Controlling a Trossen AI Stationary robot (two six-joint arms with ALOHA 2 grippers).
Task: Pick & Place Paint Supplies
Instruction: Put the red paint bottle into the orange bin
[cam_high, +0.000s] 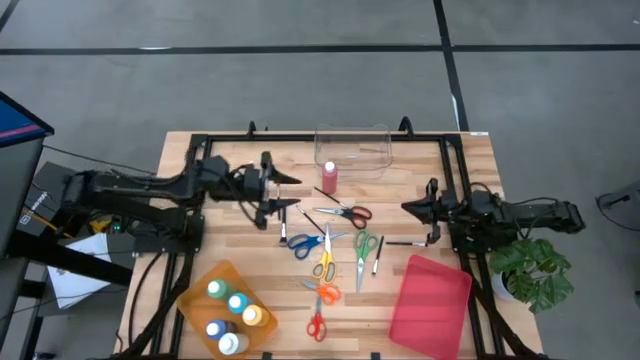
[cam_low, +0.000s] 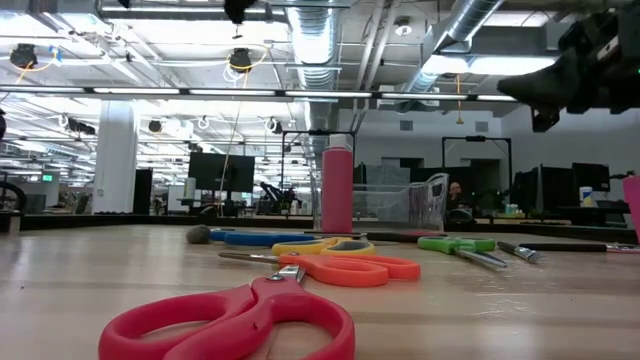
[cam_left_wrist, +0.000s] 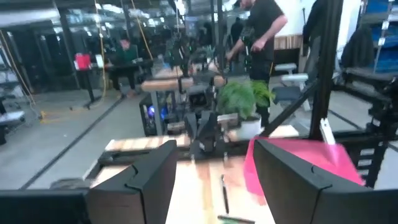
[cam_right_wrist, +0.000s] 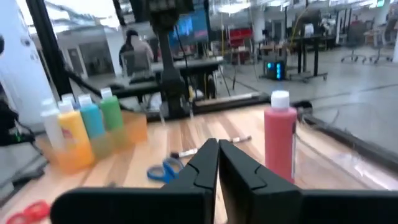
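Above wooden table (cam_high: 420, 330), right claw (cam_right_wrist: 217, 163) closed, empty; left claw (cam_left_wrist: 214, 177) parted, empty.

Around you: grey floor (cam_high: 300, 90) crossed by dark lines, silver ceiling ducts (cam_low: 318, 40), bright strip lights, white column (cam_low: 115, 155), potted plant (cam_high: 535, 270).

Wooden table (cam_high: 180, 165), red paint bottle (cam_high: 329, 178) and clear bin (cam_high: 352, 150) set far centre, scissors (cam_high: 322, 262) scattered mid-table, orange tray (cam_high: 195, 296) near left, pink tray (cam_high: 431, 305) near right
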